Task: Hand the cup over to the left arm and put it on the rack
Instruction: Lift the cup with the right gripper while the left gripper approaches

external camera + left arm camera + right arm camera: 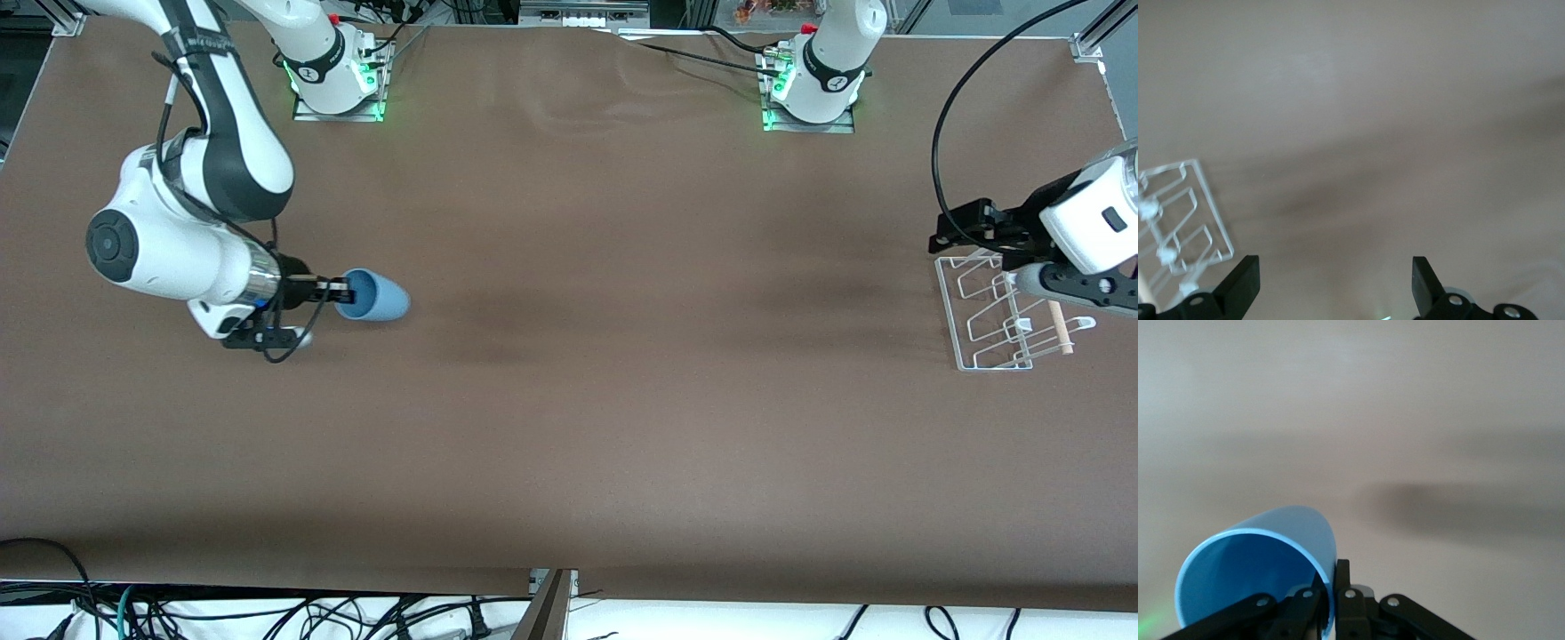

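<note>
Light-blue tapered plastic cup [375, 296] is held nearly upright, mouth up, by the right gripper [336, 294], whose fingers [1346, 597] are closed on the rim wall, one inside the mouth and one outside; the closed base points away from the fingers mostly down at the brown table [569, 400]. The cup is carried over the right arm's end of that table. The left gripper [1335, 283] hovers with its fingers [1241, 283] spread wide and holding nothing, just beside and partly over the small white wire rack [1000, 311], which stands on the table at the left arm's end.
</note>
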`<state>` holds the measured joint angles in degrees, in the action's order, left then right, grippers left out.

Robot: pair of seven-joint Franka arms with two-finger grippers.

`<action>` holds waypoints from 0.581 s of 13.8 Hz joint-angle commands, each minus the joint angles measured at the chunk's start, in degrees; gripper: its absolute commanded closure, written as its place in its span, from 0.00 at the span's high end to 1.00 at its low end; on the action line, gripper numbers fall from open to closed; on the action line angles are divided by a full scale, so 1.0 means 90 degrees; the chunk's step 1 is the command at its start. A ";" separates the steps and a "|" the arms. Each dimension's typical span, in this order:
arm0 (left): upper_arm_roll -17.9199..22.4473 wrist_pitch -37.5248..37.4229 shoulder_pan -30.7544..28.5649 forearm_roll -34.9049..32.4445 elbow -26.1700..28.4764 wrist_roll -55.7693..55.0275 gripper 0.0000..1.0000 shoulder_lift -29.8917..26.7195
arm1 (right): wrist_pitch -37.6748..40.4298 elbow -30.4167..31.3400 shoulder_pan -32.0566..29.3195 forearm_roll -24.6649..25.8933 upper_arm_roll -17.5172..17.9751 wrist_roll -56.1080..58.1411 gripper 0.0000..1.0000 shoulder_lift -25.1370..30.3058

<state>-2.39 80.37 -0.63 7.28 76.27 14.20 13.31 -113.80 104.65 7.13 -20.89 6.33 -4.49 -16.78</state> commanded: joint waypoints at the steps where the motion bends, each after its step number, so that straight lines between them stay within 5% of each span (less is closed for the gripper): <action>1: 0.0021 0.0045 0.0060 0.0479 0.0090 0.1891 1.00 -0.0004 | 0.0174 -0.0542 0.0350 -0.0898 0.0087 -0.0126 0.00 -0.0205; 5: 0.0011 0.0064 0.0070 0.1328 0.0430 0.4685 1.00 0.0035 | 0.0057 -0.0914 0.0799 -0.2568 0.0087 -0.0145 0.00 -0.0440; 8: -0.0028 0.0161 0.0215 0.1671 0.0597 0.6133 1.00 0.0035 | -0.0030 -0.1324 0.1189 -0.3137 0.0087 -0.0135 0.00 -0.0694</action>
<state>-2.60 80.64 0.15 20.10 79.96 61.37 14.38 -113.92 96.54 15.60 -46.14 7.37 -5.22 -20.77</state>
